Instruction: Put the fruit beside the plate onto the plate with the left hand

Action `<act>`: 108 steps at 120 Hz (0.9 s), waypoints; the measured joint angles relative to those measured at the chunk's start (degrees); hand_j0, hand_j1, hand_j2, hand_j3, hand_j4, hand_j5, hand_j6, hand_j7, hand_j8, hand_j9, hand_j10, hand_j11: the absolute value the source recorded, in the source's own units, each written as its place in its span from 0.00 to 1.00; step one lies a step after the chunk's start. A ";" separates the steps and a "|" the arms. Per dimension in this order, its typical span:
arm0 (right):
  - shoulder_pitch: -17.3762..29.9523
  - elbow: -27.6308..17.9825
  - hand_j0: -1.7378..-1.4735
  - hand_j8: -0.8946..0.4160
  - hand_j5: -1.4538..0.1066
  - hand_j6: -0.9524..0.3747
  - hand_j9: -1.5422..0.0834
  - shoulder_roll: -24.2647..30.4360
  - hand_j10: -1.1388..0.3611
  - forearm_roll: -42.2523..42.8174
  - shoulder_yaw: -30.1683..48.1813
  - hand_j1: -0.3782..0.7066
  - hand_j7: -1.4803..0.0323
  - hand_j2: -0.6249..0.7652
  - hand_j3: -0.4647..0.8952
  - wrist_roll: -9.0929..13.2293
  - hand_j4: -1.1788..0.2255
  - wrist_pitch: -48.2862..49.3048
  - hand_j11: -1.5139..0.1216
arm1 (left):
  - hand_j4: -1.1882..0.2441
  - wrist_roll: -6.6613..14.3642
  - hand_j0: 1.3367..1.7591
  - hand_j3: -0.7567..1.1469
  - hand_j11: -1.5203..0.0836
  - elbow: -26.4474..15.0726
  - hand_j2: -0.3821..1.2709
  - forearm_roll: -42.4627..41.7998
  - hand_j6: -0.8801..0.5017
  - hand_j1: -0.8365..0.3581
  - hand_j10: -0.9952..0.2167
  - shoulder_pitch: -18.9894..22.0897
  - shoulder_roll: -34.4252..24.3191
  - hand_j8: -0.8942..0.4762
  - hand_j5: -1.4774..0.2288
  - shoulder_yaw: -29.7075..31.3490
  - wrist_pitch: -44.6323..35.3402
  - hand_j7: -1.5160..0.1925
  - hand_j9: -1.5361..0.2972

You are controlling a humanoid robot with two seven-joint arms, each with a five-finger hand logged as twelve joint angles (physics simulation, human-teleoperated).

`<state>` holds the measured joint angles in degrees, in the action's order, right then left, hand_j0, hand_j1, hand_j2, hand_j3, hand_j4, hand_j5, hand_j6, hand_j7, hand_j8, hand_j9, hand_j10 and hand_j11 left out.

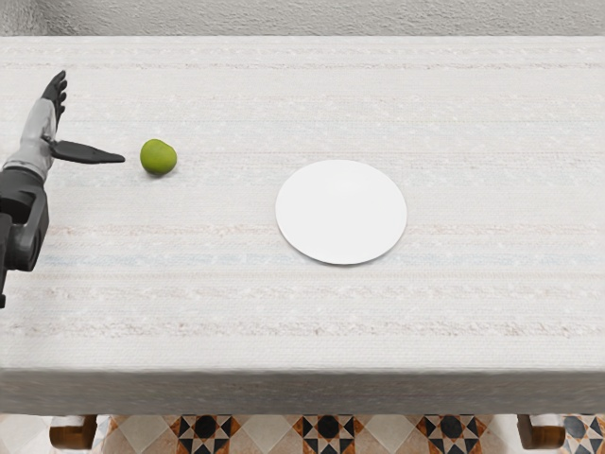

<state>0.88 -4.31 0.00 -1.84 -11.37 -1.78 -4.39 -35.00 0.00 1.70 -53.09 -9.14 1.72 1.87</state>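
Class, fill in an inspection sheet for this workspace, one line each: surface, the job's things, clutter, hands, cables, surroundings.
Surface: pale faintly striped tabletop, flat, spanning the view.
Job's things: small round green fruit lies on the table to the left of the round white plate, apart from it and not yet on it.
Clutter: nothing seen.
Hands: left hand at the left edge, fingers spread, thumb pointing toward the fruit without touching it; right hand not in view.
Cables: nothing seen.
Surroundings: grey wall strip beyond the table; patterned tiled floor and wooden legs below the front edge.
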 joint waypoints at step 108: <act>-0.86 -0.17 0.30 0.68 0.93 0.72 0.95 0.00 0.76 -0.01 -0.05 0.03 0.98 0.45 0.34 -0.01 0.84 0.00 0.93 | 0.70 0.00 0.76 0.40 0.80 0.00 0.25 22.49 0.50 0.81 0.67 -13.29 3.34 0.51 0.72 56.53 -2.60 0.75 0.71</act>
<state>0.02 -4.48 0.00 -1.84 -11.42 -1.79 -4.39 -35.00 0.00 24.18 -66.38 -5.80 58.26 -0.72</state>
